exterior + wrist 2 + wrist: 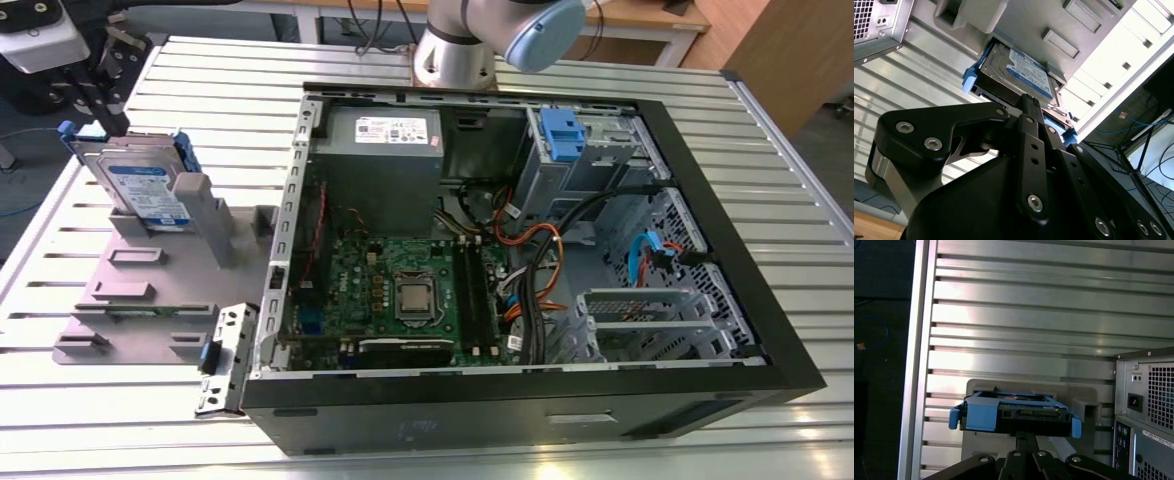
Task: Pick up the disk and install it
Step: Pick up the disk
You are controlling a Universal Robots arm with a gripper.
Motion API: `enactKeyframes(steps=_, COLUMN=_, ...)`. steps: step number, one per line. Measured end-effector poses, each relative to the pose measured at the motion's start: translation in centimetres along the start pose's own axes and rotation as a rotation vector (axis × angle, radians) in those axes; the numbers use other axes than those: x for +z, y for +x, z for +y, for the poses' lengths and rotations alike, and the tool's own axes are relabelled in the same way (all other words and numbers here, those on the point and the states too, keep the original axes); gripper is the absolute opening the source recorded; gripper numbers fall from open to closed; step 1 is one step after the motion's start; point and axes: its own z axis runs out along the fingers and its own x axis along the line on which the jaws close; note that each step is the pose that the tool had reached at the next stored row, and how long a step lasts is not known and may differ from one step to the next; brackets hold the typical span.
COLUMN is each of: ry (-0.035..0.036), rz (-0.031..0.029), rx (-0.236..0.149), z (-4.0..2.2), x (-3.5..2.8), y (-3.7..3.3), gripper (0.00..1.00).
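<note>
The disk [140, 185] stands on edge in a slot of the grey holder [134, 300] at the exterior view's left, its white-and-blue label facing out and a blue bracket around its edges. My gripper [107, 125] hangs just over the disk's upper edge. In both wrist views the black fingers come together at one point, shut, right at the edge of the disk [1019, 75] [1014, 412]. The gripper [1026, 98] [1026, 436] has nothing between its fingers. Whether the tips touch the bracket, I cannot tell.
The open computer case [534, 415] lies to the exterior view's right of the holder, with the grey power-supply box [380, 140], the motherboard [400, 290], cables and a blue-latched drive cage [581, 150] inside. A loose metal bracket [224, 355] lies by the case. The slatted table [80, 440] ends close to the exterior view's left of the holder.
</note>
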Motion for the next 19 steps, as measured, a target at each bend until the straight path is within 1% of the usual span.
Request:
enactKeyframes(steps=8, ry=-0.0001, rz=0.0001, rx=-0.003, z=0.0, x=0.0, y=0.0, gripper=0.11)
enactKeyframes(steps=15, ry=-0.0006, rz=0.0012, rx=-0.026, z=0.0, x=0.0, y=0.0, gripper=0.11)
enactKeyframes(steps=19, ry=-0.0012, rz=0.002, rx=-0.047, z=0.0, x=0.0, y=0.0, gripper=0.11)
